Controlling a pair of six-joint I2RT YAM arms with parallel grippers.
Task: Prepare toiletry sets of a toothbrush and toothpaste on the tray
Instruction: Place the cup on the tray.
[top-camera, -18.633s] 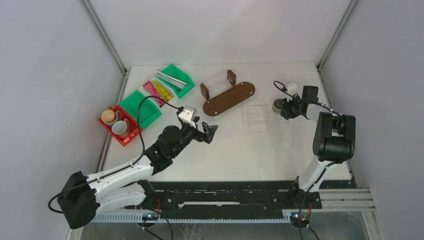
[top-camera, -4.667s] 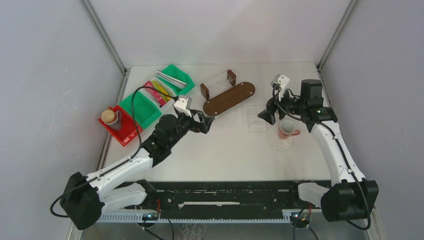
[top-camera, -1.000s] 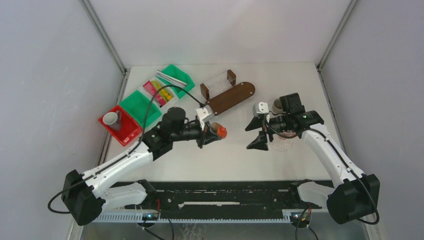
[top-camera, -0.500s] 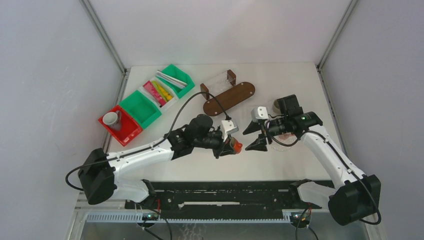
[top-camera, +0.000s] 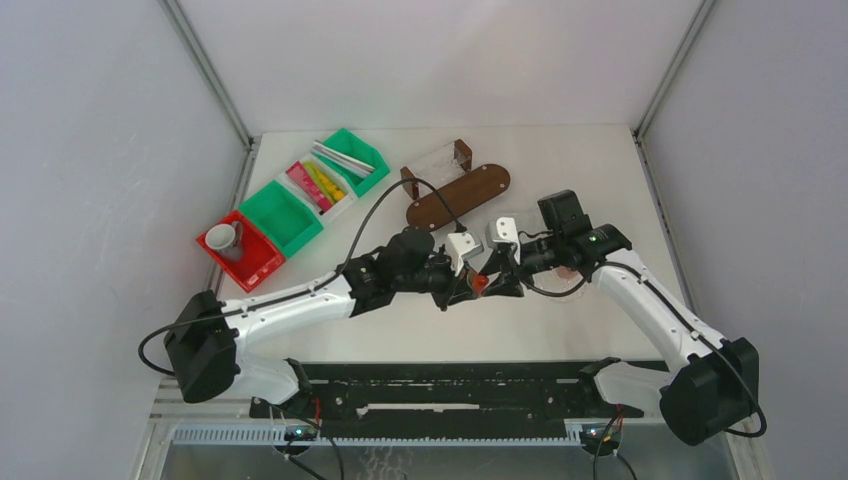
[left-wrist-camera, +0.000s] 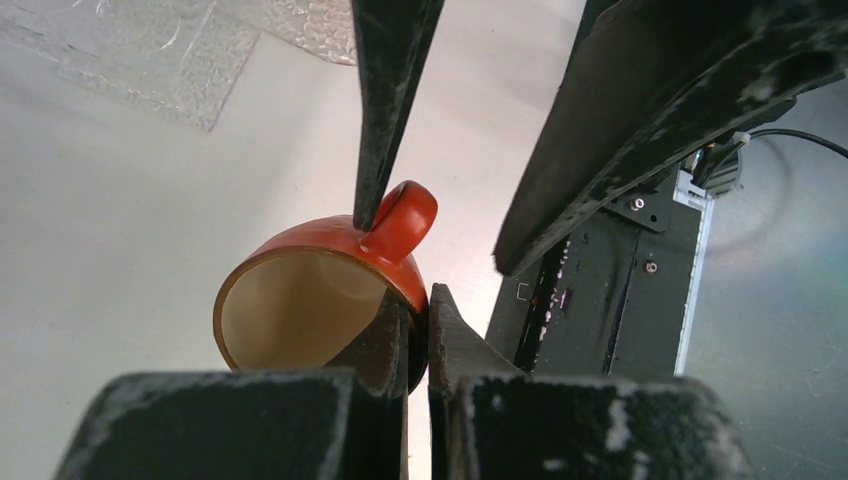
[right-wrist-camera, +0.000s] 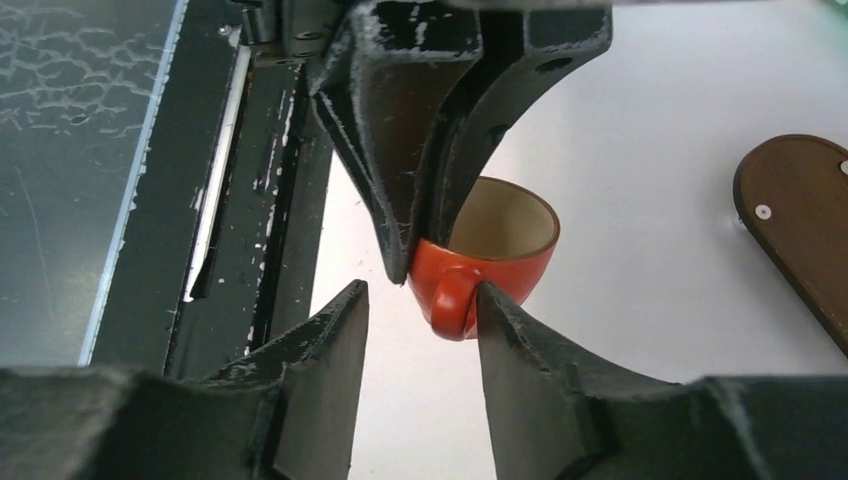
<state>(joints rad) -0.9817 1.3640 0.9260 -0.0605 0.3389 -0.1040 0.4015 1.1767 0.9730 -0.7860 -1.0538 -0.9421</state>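
Passing an orange cup (right-wrist-camera: 497, 248) from arm to arm, the two robots meet above the near middle of the table (top-camera: 600, 170). The left pincer (left-wrist-camera: 417, 322) is clamped tight on the cup's wall, one finger inside the mouth and one outside. The right pincer (right-wrist-camera: 418, 312) stands part open, its fingers straddling the small looped handle. One finger is at or against the loop and the other is just apart from it, so nothing is gripped yet on that side. The cup appears to hang clear of the table, tipped on its side with the handle turned towards the right arm.

The handover looks risky at this point. Should the left pincer let go before the right one has bitten, the cup would likely drop and roll. The handle is narrow, rounded and glazed, so a grip there could let the cup swing or slip out. The fingers of both pincers also crowd the same side of the cup. A slight misalignment could knock them together or lever the cup loose.
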